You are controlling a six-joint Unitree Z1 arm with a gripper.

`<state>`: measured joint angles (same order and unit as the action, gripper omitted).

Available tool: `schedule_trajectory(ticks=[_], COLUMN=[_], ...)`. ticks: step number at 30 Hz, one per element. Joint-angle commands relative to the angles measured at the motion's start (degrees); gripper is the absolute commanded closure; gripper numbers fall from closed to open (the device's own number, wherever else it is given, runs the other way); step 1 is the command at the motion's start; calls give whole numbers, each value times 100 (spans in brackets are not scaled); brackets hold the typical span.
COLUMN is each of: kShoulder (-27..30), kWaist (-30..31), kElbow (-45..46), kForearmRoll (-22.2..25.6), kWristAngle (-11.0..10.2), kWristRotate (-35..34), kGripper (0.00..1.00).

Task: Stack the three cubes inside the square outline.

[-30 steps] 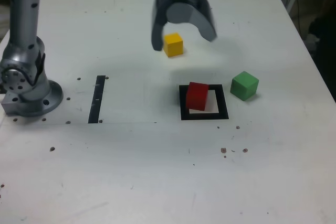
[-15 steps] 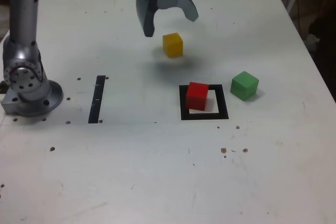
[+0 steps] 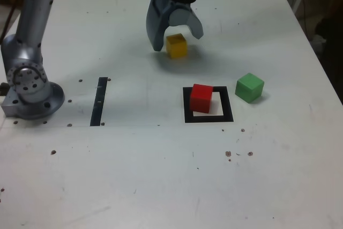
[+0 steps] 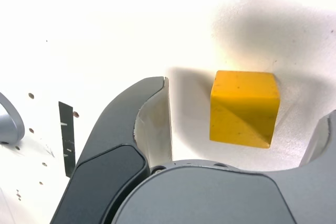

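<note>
ok so my hand is spread wide open, holding nothing, straddling the small matte yellow cube upper-middle of the exterior frame, cube right between the jaws on the worktop.

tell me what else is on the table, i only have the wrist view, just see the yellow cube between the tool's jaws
Observer: A red cube sits on the square outline, over its corner at the exterior view's upper left.
Operator: and the green one
Observer: The green cube stands on the table outside the outline, at its exterior-view right.
Operator: tool down on the yellow one yet
Observer: The tool is open, its jaws straddling the yellow cube, not closed on it.
</note>
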<state>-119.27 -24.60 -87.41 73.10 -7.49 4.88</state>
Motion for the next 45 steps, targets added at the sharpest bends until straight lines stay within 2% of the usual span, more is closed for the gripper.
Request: schedule_trajectory(ticks=[1,5,13,19,26,31,36,40,45], kShoulder=[-31,-57,-182,-243,-263,-287,-280,-196,198], kWaist=[-14,-10,-16,-18,-19,-21,-21,27,271], kElbow=[22,61,176,188,199,171,69,-23,-255], kForearmRoll=[-12,-45,-354,-477,-607,-643,-598,-465,19], kWristAngle=[-39,-90,2,-9,-57,-17,25,-24,-165], kWristRotate=[19,31,18,-12,-57,13,70,72,54], kGripper=[8,14,22,30,55,65,69,75,84])
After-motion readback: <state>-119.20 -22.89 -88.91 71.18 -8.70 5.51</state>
